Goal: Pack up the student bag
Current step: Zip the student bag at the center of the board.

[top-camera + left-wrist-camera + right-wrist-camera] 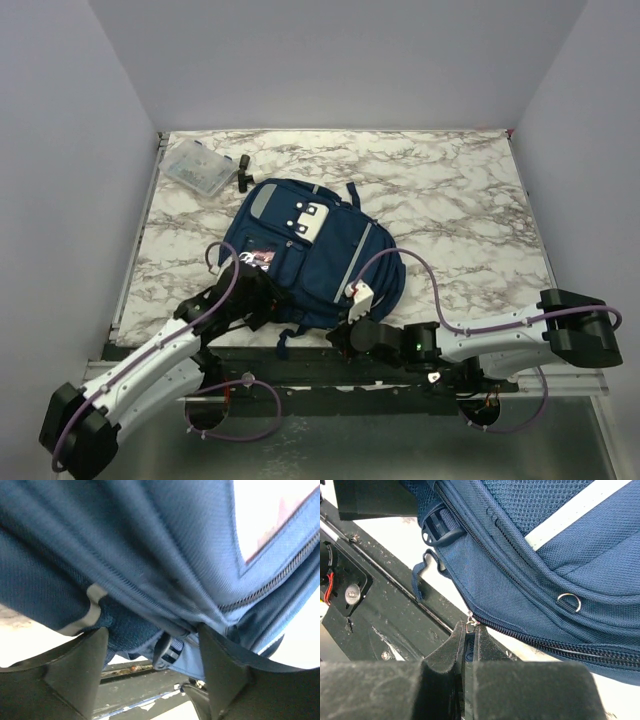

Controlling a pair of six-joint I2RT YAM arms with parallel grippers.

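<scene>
The student bag (318,248), navy with grey stripes and a white patch, lies flat in the middle of the table. My left gripper (258,297) is at its near left edge. In the left wrist view its jaws stand wide apart, open (150,647), with bag fabric (150,555) draped across both fingertips and a strap buckle (170,652) hanging between them. My right gripper (352,325) is at the bag's near edge. It is shut (471,632) on the zipper pull (470,626) at the end of the zip, beside the bag's side (540,555).
A clear plastic box (199,167) and a small black object (243,172) lie at the far left of the marble table (460,200). The black frame rail (395,600) runs along the table's near edge, right below the bag. Walls close in on both sides.
</scene>
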